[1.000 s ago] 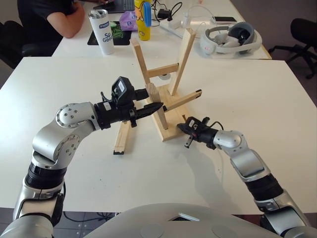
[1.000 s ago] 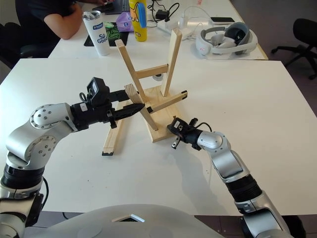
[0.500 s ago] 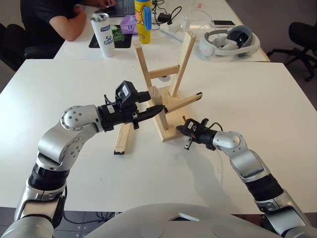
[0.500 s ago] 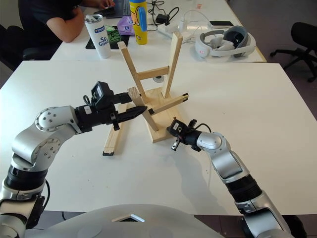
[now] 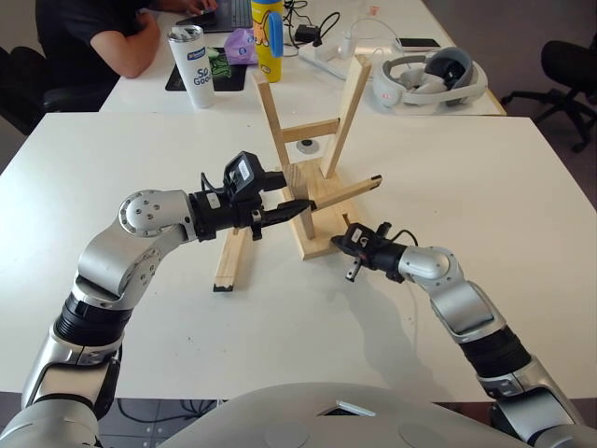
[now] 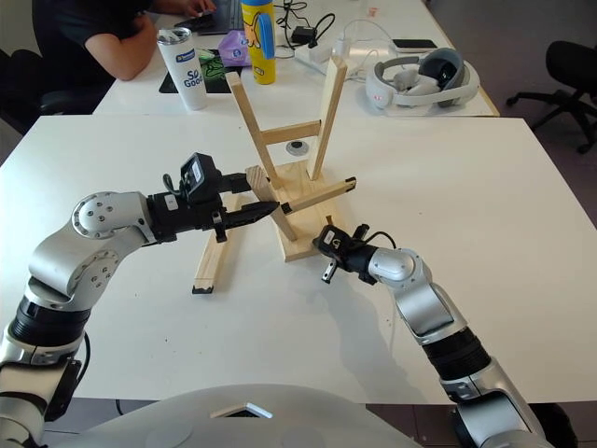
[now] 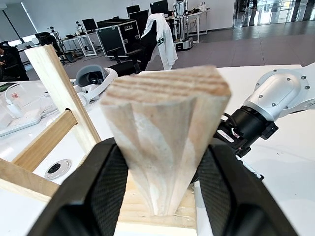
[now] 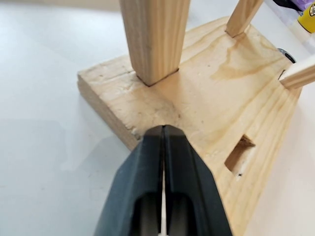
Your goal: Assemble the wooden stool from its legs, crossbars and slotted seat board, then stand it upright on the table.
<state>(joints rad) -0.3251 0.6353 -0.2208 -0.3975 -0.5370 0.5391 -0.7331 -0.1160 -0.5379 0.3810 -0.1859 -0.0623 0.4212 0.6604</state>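
A white table (image 5: pixel 485 177) takes up most of the head camera's frame, and a half-built wooden stool sits at its centre, upside down.

The slotted seat board (image 5: pixel 320 241) lies on the table just above the middle of the frame. Two legs rise from it toward the top: one leg (image 5: pixel 270 121) leans left and the other leg (image 5: pixel 347 112) leans right. A crossbar (image 5: pixel 311 132) joins them partway up. A second crossbar (image 5: pixel 345 191), tipped with black, slants from the leg in your left gripper toward the right.

Your left gripper (image 5: pixel 287 194) comes in from the left of the frame, level with the board. Its two black fingers (image 7: pixel 101 196) are clamped on either side of a short wooden leg (image 7: pixel 165 128). In the right wrist view the foot of this leg stands in the board near one corner.

Your right gripper (image 5: pixel 343 239) comes in from the lower right. Its fingers are pressed together with nothing between them, and the tips sit right at the near edge of the board. One open slot (image 8: pixel 239 150) shows in the board beside them.

A loose leg piece (image 5: pixel 229 259) lies flat on the table under your left arm, at centre left.

On a second table along the top of the frame stand a tumbler (image 5: pixel 192 66), a yellow bottle (image 5: pixel 270 28) and a headset (image 5: pixel 434 75).
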